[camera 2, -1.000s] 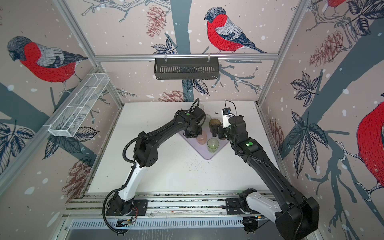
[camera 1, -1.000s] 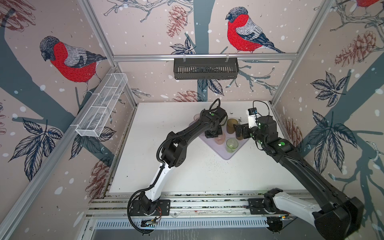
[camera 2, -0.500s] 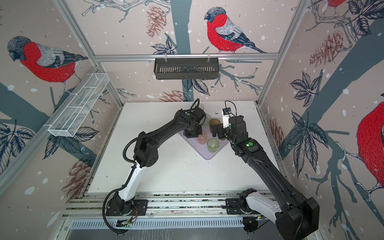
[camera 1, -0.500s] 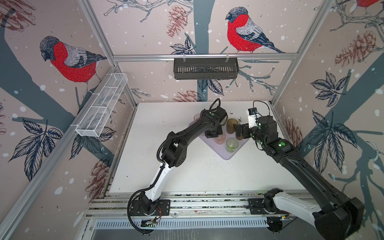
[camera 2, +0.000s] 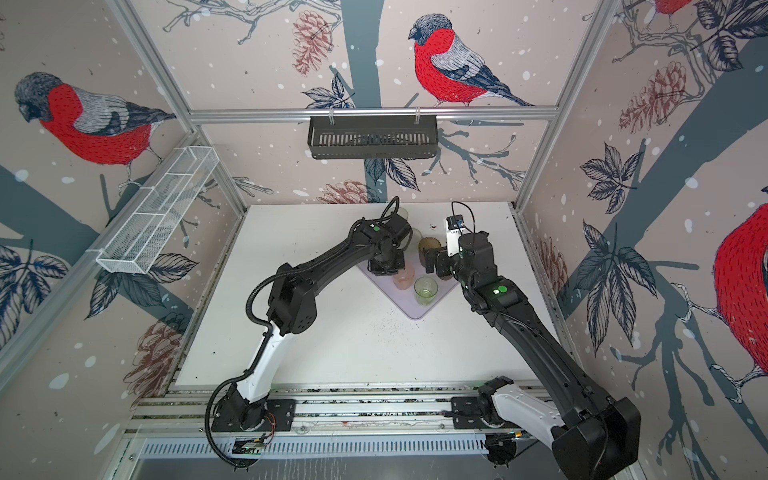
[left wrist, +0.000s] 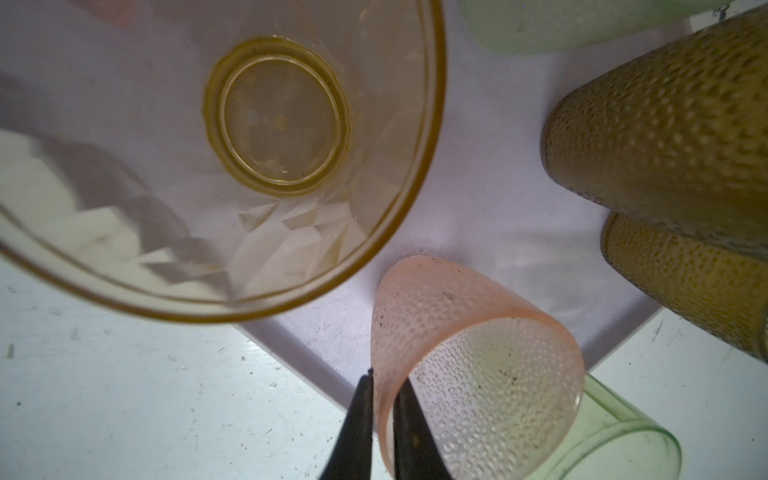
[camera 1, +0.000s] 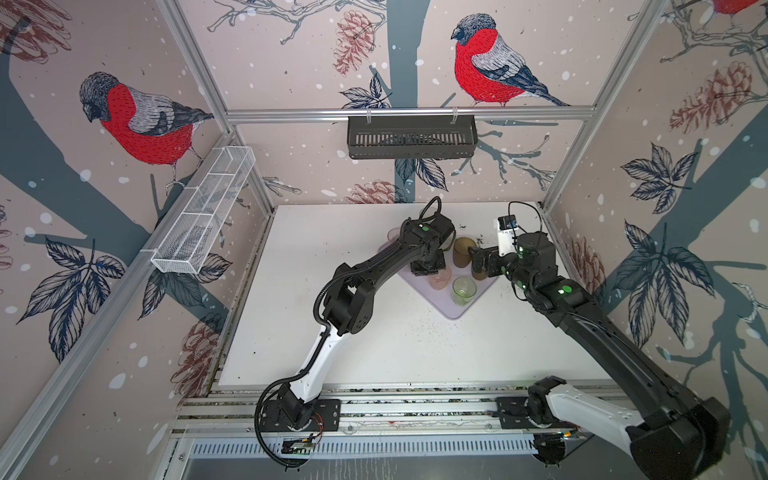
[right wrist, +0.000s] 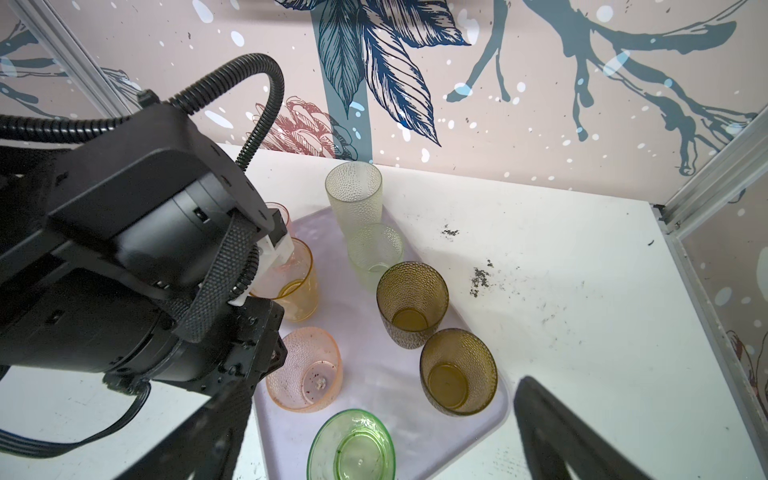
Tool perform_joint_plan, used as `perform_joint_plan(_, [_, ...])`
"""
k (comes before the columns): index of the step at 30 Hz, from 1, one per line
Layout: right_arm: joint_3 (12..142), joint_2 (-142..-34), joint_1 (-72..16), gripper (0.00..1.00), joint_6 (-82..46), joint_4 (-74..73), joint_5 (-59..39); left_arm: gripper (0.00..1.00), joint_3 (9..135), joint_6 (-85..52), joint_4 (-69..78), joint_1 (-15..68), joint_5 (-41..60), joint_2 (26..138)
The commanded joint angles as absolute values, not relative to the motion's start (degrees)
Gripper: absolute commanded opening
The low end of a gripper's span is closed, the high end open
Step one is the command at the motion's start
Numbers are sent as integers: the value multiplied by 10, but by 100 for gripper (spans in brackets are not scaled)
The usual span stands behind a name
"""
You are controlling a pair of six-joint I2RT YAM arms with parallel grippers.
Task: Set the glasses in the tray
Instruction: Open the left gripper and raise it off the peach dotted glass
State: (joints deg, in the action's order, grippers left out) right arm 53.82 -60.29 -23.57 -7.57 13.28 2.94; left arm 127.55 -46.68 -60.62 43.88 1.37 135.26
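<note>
The short pink glass [left wrist: 478, 374] stands on the tray [camera 1: 453, 309], close to the tray's lower-left edge, a little right of centre in both top views. Crowded round it on the tray are a green glass [camera 1: 463, 289] just below and to the right of it, an amber glass [left wrist: 232, 137] just beside it, two brown glasses [right wrist: 412, 301] close together to the right, and two frosted glasses [right wrist: 354, 193] toward the back. A second pink glass [camera 1: 392, 235], up-left of the arm, is half hidden, and I cannot tell whether it is on the tray. The left gripper [left wrist: 386, 380] has its fingers [left wrist: 355, 432] almost together, pinching the short pink glass's wall at the rim, one inside and one outside. The right gripper [right wrist: 386, 390] is spread wide and holds nothing, near the nearer brown glass. The likely trouble is the release. If the left gripper lifts before letting go, or the inner finger drags the rim, the pink glass could tip into its neighbours or slide over the low rim onto the table [camera 1: 374, 340]. A careless sweep by the right arm could knock over the brown pair.
</note>
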Motion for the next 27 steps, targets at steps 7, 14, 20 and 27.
perform_joint_plan(7, [538,-600,-237,100,-79,123,39,18,1293,-470,-620,440,14,1358])
perform_joint_plan(14, [537,-601,-237,100,-79,120,39,22,1295,-468,-619,440,14,1346])
perform_joint_plan(20, [540,-601,-236,100,-79,118,39,27,1295,-469,-638,440,2,1324])
perform_joint_plan(27, [550,-600,-234,100,-79,129,40,29,1284,-463,-648,440,8,1279])
